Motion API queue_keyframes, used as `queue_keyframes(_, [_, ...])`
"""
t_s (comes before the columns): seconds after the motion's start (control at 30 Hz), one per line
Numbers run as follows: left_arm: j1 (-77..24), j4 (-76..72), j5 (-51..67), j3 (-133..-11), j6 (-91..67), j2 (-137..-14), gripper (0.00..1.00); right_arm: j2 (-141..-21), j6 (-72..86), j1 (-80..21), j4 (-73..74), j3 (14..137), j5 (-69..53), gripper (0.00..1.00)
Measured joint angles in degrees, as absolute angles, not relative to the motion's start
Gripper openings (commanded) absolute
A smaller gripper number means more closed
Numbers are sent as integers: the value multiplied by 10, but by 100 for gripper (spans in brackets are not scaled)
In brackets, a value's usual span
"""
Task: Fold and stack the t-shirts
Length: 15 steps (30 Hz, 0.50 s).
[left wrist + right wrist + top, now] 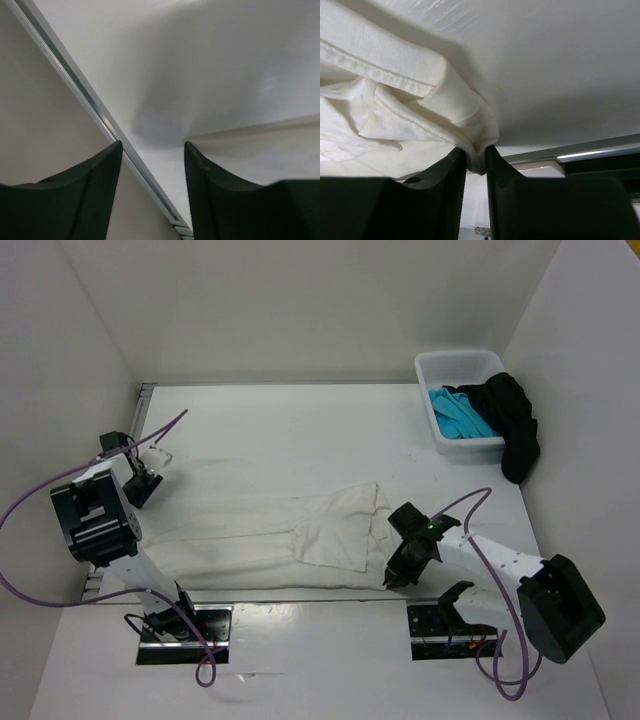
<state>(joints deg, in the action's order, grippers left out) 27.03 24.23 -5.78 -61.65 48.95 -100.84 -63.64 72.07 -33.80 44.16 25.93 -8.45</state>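
right gripper (476,150): jaws nearly closed, pinched a bunched fold of the cream-white t-shirt (270,535) at its near-right corner | shirt lay spread across the table's (300,430) near half | left gripper (153,145): jaws apart, held nothing, at the table's left edge | far right: turquoise t-shirt (458,415) lay in the white basket (440,365), black t-shirt (515,420) hung over its rim

A white rectangular plastic basket (468,448) stands in the far right corner of the flat white surface (300,430), which plain white walls (300,300) enclose; a thin metal strip (141,400) edges its left side.
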Motion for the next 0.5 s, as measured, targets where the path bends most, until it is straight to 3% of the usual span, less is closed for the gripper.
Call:
queue_keyframes(0.1, [273, 235, -61, -625, 489, -1024, 52, -658, 715, -339, 438, 271, -77, 0])
queue_keyframes(0.27, [279, 235, -58, -625, 491, -1025, 50, -731, 695, -339, 439, 326, -48, 0])
queue_keyframes(0.5, [315, 243, -44, -623, 491, -1018, 60, -920, 610, -295, 412, 500, -2, 0])
